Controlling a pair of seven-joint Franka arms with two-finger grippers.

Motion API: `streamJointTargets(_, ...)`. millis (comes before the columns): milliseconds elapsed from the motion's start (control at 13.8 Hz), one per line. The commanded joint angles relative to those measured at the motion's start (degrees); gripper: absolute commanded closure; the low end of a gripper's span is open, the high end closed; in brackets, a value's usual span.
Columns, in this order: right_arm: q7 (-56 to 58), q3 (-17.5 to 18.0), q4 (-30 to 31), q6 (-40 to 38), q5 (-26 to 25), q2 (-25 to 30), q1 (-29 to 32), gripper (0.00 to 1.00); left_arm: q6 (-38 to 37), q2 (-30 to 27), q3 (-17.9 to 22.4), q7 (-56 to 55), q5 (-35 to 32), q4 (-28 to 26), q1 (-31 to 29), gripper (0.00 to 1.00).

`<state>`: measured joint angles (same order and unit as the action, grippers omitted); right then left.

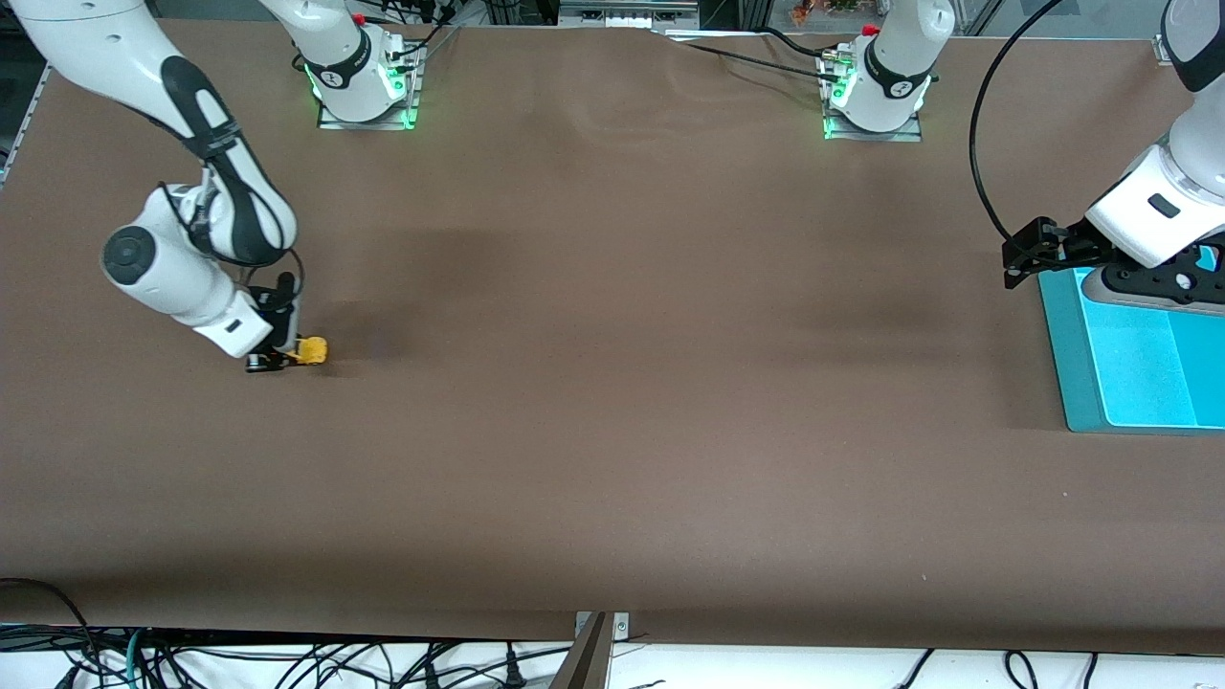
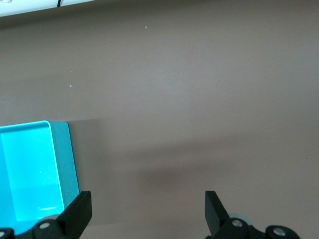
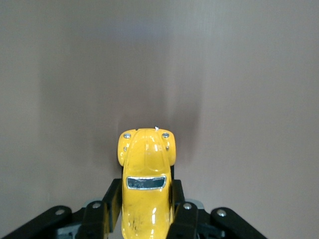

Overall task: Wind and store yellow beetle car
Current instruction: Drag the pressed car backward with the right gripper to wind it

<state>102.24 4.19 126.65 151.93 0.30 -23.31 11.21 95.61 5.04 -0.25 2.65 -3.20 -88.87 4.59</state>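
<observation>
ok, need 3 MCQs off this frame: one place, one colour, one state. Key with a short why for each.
1. Where is the yellow beetle car?
A. in the tray
B. on the table toward the right arm's end
C. at the left arm's base

2. What colour is the tray?
A. turquoise
B. red
C. white

3. What state is the right gripper in?
A. open over the tray
B. shut on nothing
C. shut on the car

Key: 1 B, the front view shows the car low on the table at that end. 2 A, the tray under the open left gripper is turquoise. 3 C, the right wrist view shows the fingers pressed on the car's sides.
</observation>
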Motion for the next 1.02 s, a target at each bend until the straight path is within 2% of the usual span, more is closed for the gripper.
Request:
streamJointTargets(0,5.0,0.3,1.7,0.0,0.7,-1.4,3.7,0.72,-0.8,-0.6,-0.1,-0.2,1.6,0.3,-0.3,0.00)
streamJointTargets(145,4.9,0.3,1.4,-0.7,1.2,-1.4,3.8,0.70,-0.8,-0.6,-0.1,-0.2,1.6,0.3,-0.3,0.00)
streamJointTargets(364,4.5,0.6,0.9,-1.9,2.5,-1.1,3.8,0.59,-0.8,-0.6,-0.1,-0.1,1.6,0.3,-0.3,0.00)
streamJointTargets(436,4.5,0.8,0.6,-2.1,2.8,-1.1,3.8,0.50,-0.8,-0.6,-0.2,-0.2,1.6,0.3,-0.2,0.00)
streamJointTargets(655,4.2,1.3,-1.5,-5.0,2.9,-1.0,3.8,0.00,-0.8,-0.6,-0.2,-0.2,1.6,0.3,-0.1,0.00)
streamJointTargets(945,1.9,3.3,-6.4,-12.4,2.9,-0.3,3.7,0.00,-0.8,-0.6,-0.2,-0.2,1.6,0.3,-0.1,0.00)
